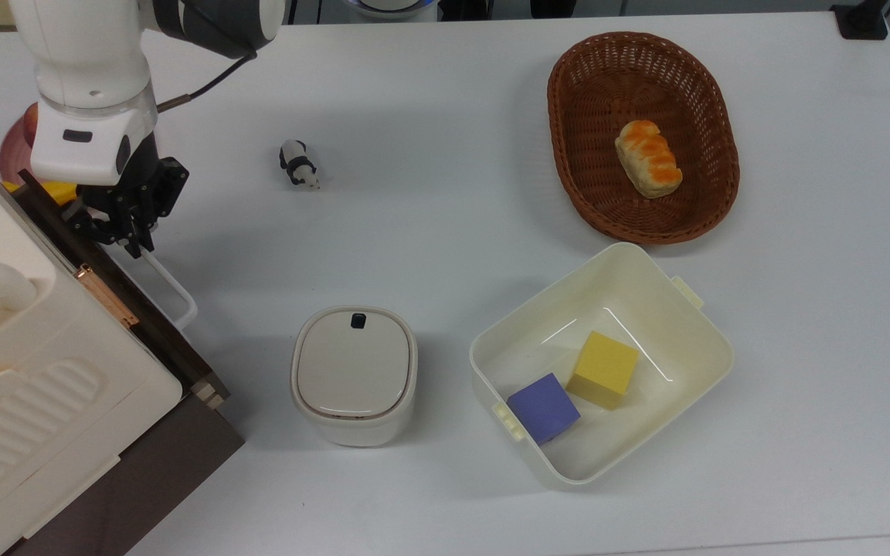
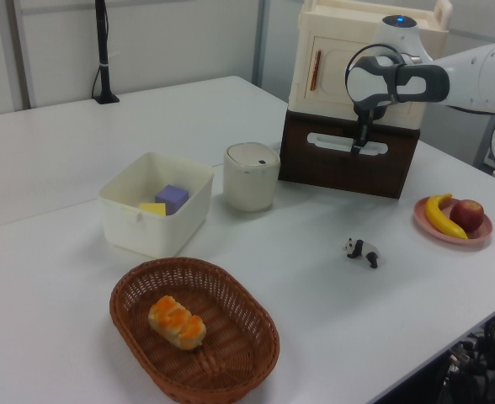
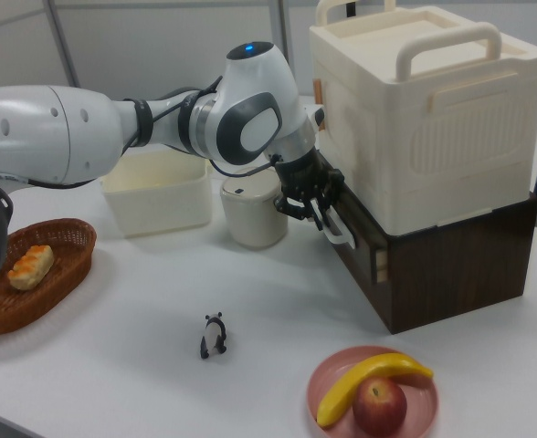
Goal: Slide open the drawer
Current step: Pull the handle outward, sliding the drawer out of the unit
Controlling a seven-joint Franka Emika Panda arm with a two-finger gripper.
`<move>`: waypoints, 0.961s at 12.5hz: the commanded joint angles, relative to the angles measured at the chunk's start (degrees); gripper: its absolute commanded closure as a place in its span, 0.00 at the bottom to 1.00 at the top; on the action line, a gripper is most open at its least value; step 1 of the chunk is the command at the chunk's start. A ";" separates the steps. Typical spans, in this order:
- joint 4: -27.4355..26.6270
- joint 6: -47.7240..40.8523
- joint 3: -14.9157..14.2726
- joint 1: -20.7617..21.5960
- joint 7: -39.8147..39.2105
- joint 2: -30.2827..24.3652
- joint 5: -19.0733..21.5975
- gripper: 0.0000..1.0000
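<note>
The drawer sits in the dark cabinet under the cream case at the table corner, slightly protruding. The tool is closed around the white handle, positioned to pull outward.

Bright, even indoor lighting from overhead, soft diffuse shadows fell beside objects on the white table, faint glare showed inside the cream bin, the left view looked softer and slightly hazy, colours stayed clear throughout.
</note>
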 commanded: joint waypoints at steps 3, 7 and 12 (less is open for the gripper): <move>-5.21 -0.10 0.47 0.89 -0.52 -4.48 0.75 1.00; -5.39 -2.47 0.47 0.98 -0.35 -5.89 0.84 1.00; -5.39 -5.99 0.47 0.98 -0.08 -8.52 1.10 1.00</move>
